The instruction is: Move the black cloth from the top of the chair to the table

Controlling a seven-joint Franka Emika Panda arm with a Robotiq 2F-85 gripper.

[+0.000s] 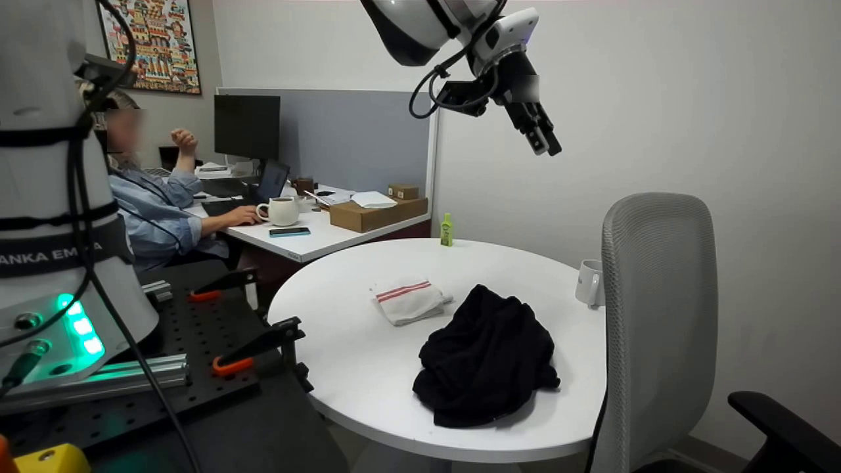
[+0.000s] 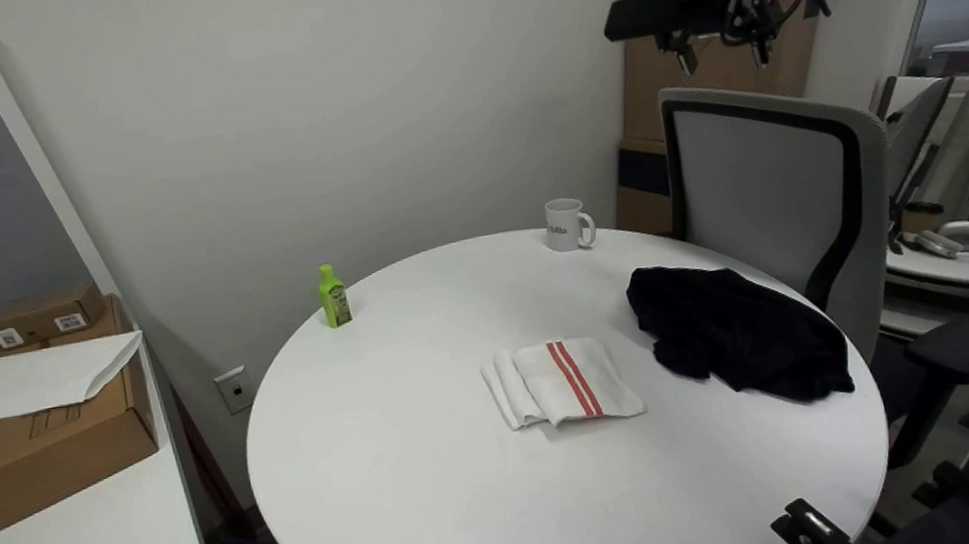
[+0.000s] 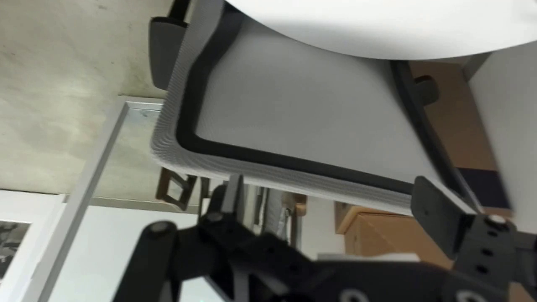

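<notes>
Cloth (image 2: 733, 330) lies crumpled on the counter (image 2: 437, 496), at about two o'clock in an exterior view, off the chair (image 2: 765, 171) that stands just beyond the rim. The jaws are spread wide, holding nothing, higher than the chair's top. The transfer looks done, so the step in hand is probably a clean retreat: lift straight up first so they clear the chair, then swing away high, well over the mug (image 2: 564, 228) at twelve o'clock on that counter. Regrasping seems needless; a tug could drag the heap over the rim.
</notes>
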